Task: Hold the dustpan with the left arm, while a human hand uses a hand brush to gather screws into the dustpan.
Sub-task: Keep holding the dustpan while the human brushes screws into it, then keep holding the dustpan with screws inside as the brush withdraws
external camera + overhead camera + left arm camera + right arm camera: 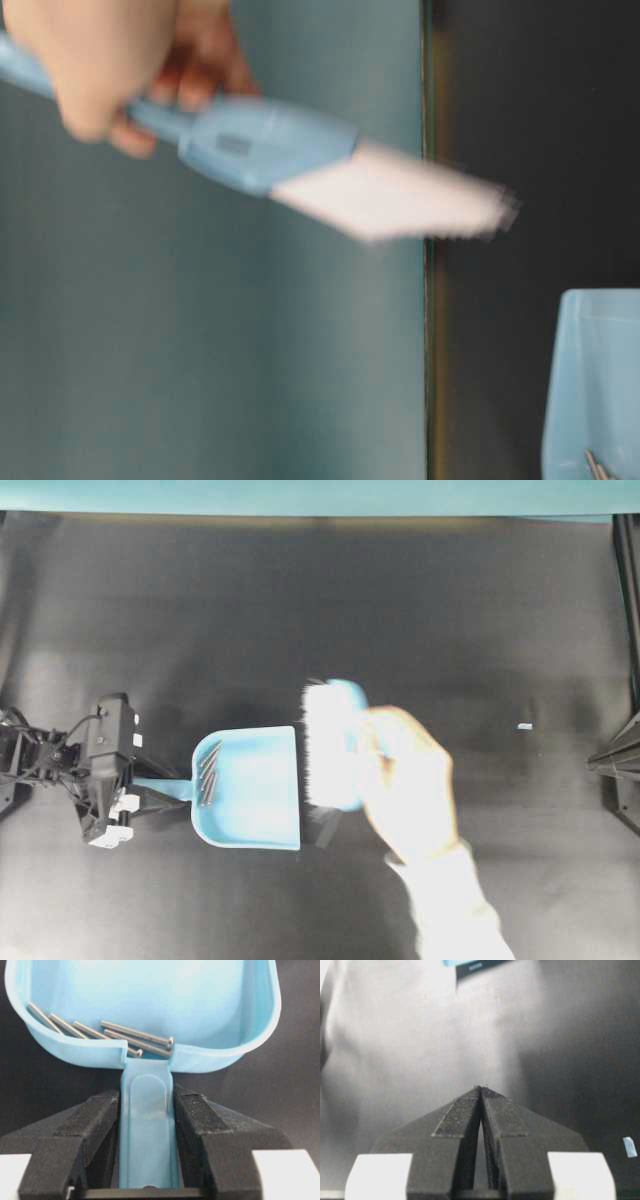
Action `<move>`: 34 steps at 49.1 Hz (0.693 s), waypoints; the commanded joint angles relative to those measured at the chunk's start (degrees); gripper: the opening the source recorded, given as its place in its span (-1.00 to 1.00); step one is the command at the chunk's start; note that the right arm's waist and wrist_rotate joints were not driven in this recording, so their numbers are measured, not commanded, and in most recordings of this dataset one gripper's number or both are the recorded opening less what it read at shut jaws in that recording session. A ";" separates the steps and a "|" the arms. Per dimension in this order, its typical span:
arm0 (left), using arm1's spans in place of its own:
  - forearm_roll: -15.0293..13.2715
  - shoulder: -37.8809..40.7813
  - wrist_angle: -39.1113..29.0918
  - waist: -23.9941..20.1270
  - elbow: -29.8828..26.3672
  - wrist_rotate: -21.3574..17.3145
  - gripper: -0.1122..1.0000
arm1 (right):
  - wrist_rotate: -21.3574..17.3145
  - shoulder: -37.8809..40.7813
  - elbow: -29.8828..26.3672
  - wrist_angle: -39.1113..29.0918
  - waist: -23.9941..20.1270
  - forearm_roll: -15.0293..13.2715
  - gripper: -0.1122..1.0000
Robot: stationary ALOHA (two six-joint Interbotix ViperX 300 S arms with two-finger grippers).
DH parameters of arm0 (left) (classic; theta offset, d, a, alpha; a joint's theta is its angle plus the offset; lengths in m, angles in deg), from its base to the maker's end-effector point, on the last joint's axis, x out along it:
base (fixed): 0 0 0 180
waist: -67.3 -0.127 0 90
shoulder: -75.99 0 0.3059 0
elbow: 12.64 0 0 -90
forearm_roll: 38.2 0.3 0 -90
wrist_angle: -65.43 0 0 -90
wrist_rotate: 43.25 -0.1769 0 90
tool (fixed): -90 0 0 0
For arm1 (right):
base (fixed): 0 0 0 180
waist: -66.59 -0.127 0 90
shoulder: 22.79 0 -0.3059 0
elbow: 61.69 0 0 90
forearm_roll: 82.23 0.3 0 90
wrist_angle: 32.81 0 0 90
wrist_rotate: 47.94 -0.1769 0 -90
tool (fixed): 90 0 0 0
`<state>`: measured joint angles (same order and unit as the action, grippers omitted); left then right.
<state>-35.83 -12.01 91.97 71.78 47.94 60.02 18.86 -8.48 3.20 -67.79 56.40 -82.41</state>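
Observation:
The light blue dustpan (255,795) lies on the black table, its wide lip facing right. Several silver screws (208,772) lie inside it near the handle; they also show in the left wrist view (120,1036). My left gripper (146,1097) is shut on the dustpan's flat handle (147,1130), seen from above at the left (165,792). A human hand (405,780) in a pale sleeve holds the hand brush (330,745) just right of the lip; the brush is blurred and raised in the table-level view (260,145). My right gripper (480,1088) is shut and empty.
A tiny pale blue chip (525,726) lies on the table at the right, also in the right wrist view (630,1146). My right gripper hangs at the right edge. A teal wall runs along the back.

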 commanded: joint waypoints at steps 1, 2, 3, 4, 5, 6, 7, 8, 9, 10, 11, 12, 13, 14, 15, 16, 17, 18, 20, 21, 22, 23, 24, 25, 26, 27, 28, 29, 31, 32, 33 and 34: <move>0.26 -1.76 0.79 0.18 -0.35 -1.23 -0.23 | 0.00 0.26 -0.88 0.26 0.00 0.00 -0.79; 0.18 -1.93 0.79 0.18 -0.26 -1.41 -0.23 | 0.00 0.26 -0.88 0.26 0.00 -0.09 -0.79; 0.18 -2.11 0.79 0.18 -0.26 -1.49 -0.23 | 0.00 0.26 -0.88 0.26 0.00 0.00 -0.79; 0.18 -2.37 0.79 0.18 -0.26 -1.67 -0.23 | 0.09 0.26 -0.88 0.26 0.00 -0.09 -0.79; 0.18 -2.55 0.79 0.18 -0.18 -1.76 -0.23 | 0.00 0.18 -0.88 0.26 0.00 0.00 -0.79; 0.18 -2.81 0.79 0.18 -0.18 -1.76 -0.23 | 0.09 0.18 -0.88 0.26 0.00 -0.09 -0.79; 0.26 -2.90 0.79 0.18 0.09 -1.76 -0.23 | 0.00 0.26 -0.88 0.26 0.00 -0.09 -0.79; 0.18 -3.08 0.79 0.18 0.18 -1.85 -0.23 | 0.00 0.26 -0.88 0.26 0.00 -0.09 -0.79; 0.18 -3.25 0.79 0.18 0.26 -1.85 -0.23 | 0.09 0.18 -0.88 0.26 0.00 -0.09 -0.79; 0.18 -3.34 0.79 0.18 0.35 -1.85 -0.23 | 0.00 0.26 -0.88 0.26 0.00 -0.09 -0.79; 0.18 -3.69 0.79 0.18 0.44 -1.85 -0.23 | 0.09 0.18 -0.88 0.26 0.00 -0.09 -0.79; 0.18 -3.87 0.79 0.18 0.53 -1.85 -0.23 | 0.09 0.18 -0.88 0.26 0.00 -0.09 -0.79; 0.18 -4.13 0.79 0.18 0.62 -1.85 -0.23 | 0.00 0.26 -0.88 0.26 0.00 -0.09 -0.79; 0.18 -4.39 0.79 0.18 0.70 -1.85 -0.23 | 0.00 0.26 -0.88 0.26 0.00 0.00 -0.79; 0.26 -4.75 0.79 0.18 0.88 -1.85 -0.23 | 0.00 0.18 -0.88 0.26 0.00 -0.09 -0.79; 0.26 -5.10 0.79 0.18 0.97 -1.85 -0.23 | 0.00 0.26 -0.88 0.26 0.00 -0.09 -0.79; 0.18 -5.54 0.79 0.18 1.05 -1.85 -0.23 | 0.00 0.26 -0.88 0.26 0.00 -0.09 -0.79; 0.26 -5.98 0.79 0.18 1.14 -1.85 -0.23 | 0.00 0.18 -0.88 0.26 0.00 -0.09 -0.79; 0.26 -6.94 0.62 0.18 1.32 -1.93 -0.23 | 0.00 0.18 -0.88 0.26 0.00 -0.09 -0.79; 0.18 -7.47 0.53 0.18 1.41 -1.93 -0.23 | 0.00 0.26 -0.88 0.26 0.00 -0.09 -0.79; 0.18 -8.00 0.44 0.18 1.49 -1.93 -0.23 | 0.09 0.26 -0.88 0.26 0.00 0.00 -0.79; 0.26 -8.53 0.44 0.18 1.58 -1.93 -0.23 | 0.09 0.26 -0.88 0.26 0.00 -0.09 -0.79; 0.18 -9.14 0.35 0.18 1.76 -1.93 -0.23 | 0.09 0.26 -0.88 0.26 0.00 -0.09 -0.79; 0.18 -9.67 0.26 0.18 1.85 -1.93 -0.23 | 0.09 0.18 -0.88 0.26 0.00 0.00 -0.79; 0.18 -10.28 0.00 0.18 2.02 -1.93 -0.23 | 0.09 0.26 -0.88 0.26 0.00 0.00 -0.79; 0.18 -10.99 -0.26 0.18 2.02 -2.02 -0.23 | 0.09 0.26 -0.88 0.26 0.00 0.00 -0.79; 0.18 -11.51 -0.62 0.18 2.20 -1.93 -0.23 | 0.00 0.26 -0.88 0.26 0.00 -0.09 -0.79; 0.18 -12.13 -0.97 0.18 2.29 -2.02 -0.23 | 0.00 0.18 -0.88 0.26 0.00 0.00 -0.79; 0.18 -13.27 -2.02 0.18 2.37 -2.02 -0.23 | 0.00 0.26 -0.88 0.26 0.00 0.00 -0.79; 0.18 -13.80 -2.55 0.18 2.37 -2.02 -0.23 | 0.00 0.18 -0.88 0.26 0.00 0.00 -0.79; 0.18 -14.59 -3.34 0.18 2.37 -2.02 -0.23 | 0.00 0.26 -0.88 0.26 0.00 0.00 -0.79; 0.18 -15.03 -3.87 0.18 2.37 -2.02 -0.23 | 0.09 0.26 -0.88 0.26 0.00 -0.09 -0.79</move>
<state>-35.74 -24.67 89.69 71.87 50.76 58.17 18.95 -8.57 3.20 -67.79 56.40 -82.41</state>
